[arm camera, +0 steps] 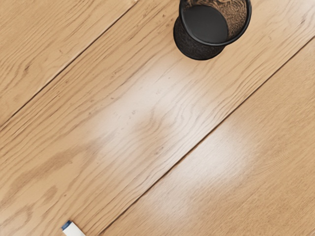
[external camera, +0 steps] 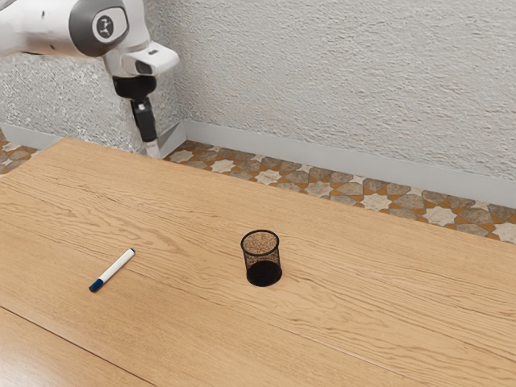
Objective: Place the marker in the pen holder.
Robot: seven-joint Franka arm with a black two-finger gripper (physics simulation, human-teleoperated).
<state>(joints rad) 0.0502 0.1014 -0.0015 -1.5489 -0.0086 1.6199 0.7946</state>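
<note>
Tool [external camera: 151,145] aloft, how open I cannot tell; marker [external camera: 114,268] lies free, slantwise, blue cap [external camera: 97,285] toward exterior view's lower left.

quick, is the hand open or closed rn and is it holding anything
Hand: can't tell if open or closed; not holding the white marker with the blue cap, which lies on the brown wooden table.

The wrist view's edge crops the black mesh pen holder [arm camera: 197,52] and most of the white marker [arm camera: 74,229]; the exterior view cuts off the robot arm [external camera: 44,28] toward ten o'clock.
</note>
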